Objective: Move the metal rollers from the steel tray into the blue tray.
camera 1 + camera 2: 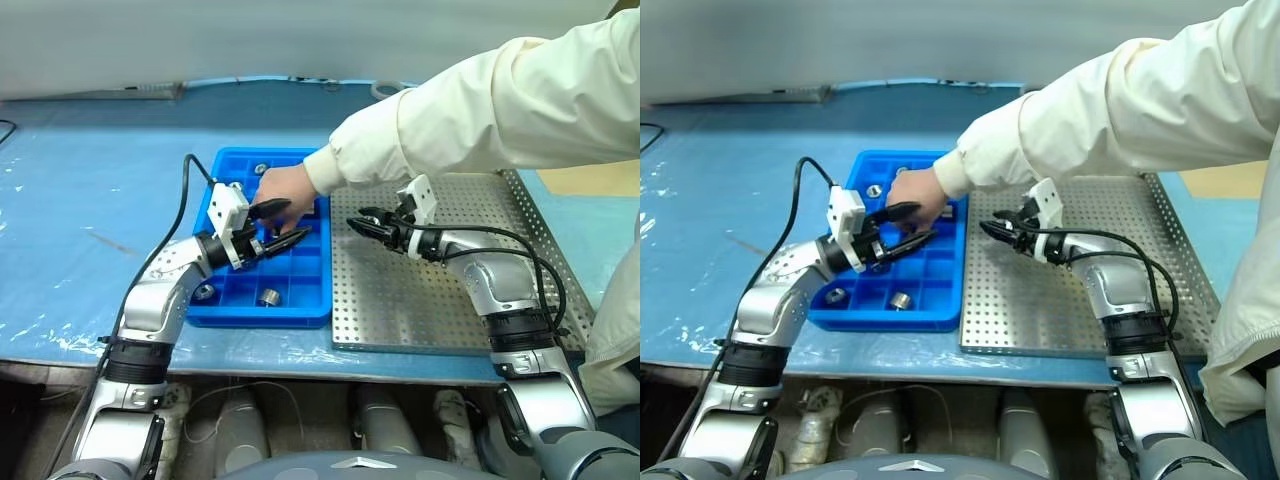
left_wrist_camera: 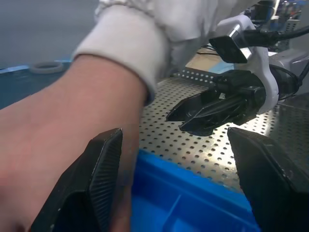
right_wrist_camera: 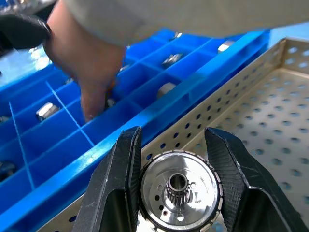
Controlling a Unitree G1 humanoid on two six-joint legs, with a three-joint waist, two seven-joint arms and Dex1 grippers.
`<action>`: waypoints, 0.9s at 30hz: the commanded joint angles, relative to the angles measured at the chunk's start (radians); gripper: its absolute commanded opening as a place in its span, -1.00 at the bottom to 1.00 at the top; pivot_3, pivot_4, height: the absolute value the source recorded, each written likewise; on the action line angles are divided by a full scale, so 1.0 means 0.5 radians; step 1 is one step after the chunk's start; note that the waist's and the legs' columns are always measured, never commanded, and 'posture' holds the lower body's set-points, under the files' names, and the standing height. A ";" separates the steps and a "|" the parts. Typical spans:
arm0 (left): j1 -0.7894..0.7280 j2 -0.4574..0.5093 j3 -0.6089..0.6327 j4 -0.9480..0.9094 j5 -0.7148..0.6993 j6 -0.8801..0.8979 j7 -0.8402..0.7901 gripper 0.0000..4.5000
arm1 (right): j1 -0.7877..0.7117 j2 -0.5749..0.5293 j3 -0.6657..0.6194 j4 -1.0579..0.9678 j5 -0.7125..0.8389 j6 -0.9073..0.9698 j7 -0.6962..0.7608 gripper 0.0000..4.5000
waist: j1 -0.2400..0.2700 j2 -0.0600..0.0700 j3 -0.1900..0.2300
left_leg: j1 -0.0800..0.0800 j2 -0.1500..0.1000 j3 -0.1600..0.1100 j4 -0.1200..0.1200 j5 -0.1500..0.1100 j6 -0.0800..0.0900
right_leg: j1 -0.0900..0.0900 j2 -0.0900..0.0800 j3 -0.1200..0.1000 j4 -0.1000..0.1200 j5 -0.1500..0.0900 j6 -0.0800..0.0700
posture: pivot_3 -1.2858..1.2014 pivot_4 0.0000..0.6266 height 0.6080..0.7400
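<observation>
The steel tray (image 1: 420, 300) lies on the right with the blue tray (image 1: 260, 318) against its left side. My right gripper (image 3: 171, 133) is shut on a shiny metal roller (image 3: 177, 195) with a toothed hub. It hangs over the steel tray's left rim, pointing at the blue tray. Above the blue tray's middle, my left gripper (image 1: 298, 219) stands open with nothing in it. A person's hand (image 1: 285, 185) reaches into the compartments just behind it. More rollers (image 1: 268, 297) (image 1: 205, 292) sit in the blue tray's cells.
The person's cream sleeve (image 1: 480, 110) stretches from the right across the steel tray's far side. A black cable (image 1: 185, 190) loops up from my left arm. Blue matting (image 1: 80, 230) covers the table around both trays.
</observation>
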 commanded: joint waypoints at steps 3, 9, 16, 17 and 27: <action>0.037 0.035 0.052 -0.176 -0.058 0.038 0.076 0.62 | -0.116 0.059 0.029 -0.027 0.071 -0.045 0.166 -0.25 | 0.019 0.000 0.000 | 0.001 0.000 -0.001 -0.003 0.003 -0.004 | -0.001 0.001 0.000 0.002 0.000 0.000 | -0.08 -0.52 1.00; 0.100 0.095 0.093 -0.238 -0.072 0.059 0.126 0.62 | -0.134 0.116 0.112 -0.094 0.127 0.023 0.305 -0.25 | 0.022 0.000 0.000 | 0.002 0.002 -0.003 -0.006 0.005 -0.007 | -0.002 0.002 -0.003 0.002 0.000 0.000 | -0.05 -0.52 1.00; 0.142 0.160 0.134 -0.295 -0.102 0.079 0.162 0.62 | -0.172 0.227 0.214 -0.099 0.106 0.021 0.337 -0.25 | 0.034 0.000 0.000 | 0.002 0.002 -0.004 -0.007 0.005 -0.009 | -0.002 0.002 -0.005 0.003 0.000 0.000 | -0.03 -0.52 1.00; 0.150 0.169 0.141 -0.307 -0.108 0.086 0.165 0.62 | -0.178 0.236 0.221 -0.091 0.106 0.018 0.343 -0.25 | 0.037 0.000 0.000 | 0.002 0.002 -0.004 -0.007 0.005 -0.009 | -0.002 0.002 -0.005 0.003 0.000 0.000 | -0.02 -0.52 1.00; 0.157 0.206 0.161 -0.356 -0.119 0.119 0.216 0.62 | -0.261 0.367 0.364 0.025 -0.014 -0.100 0.325 -0.25 | 0.063 0.000 0.000 | 0.002 0.003 -0.005 -0.008 0.006 -0.010 | -0.002 0.002 -0.007 0.004 0.000 0.000 | 0.00 -0.52 1.00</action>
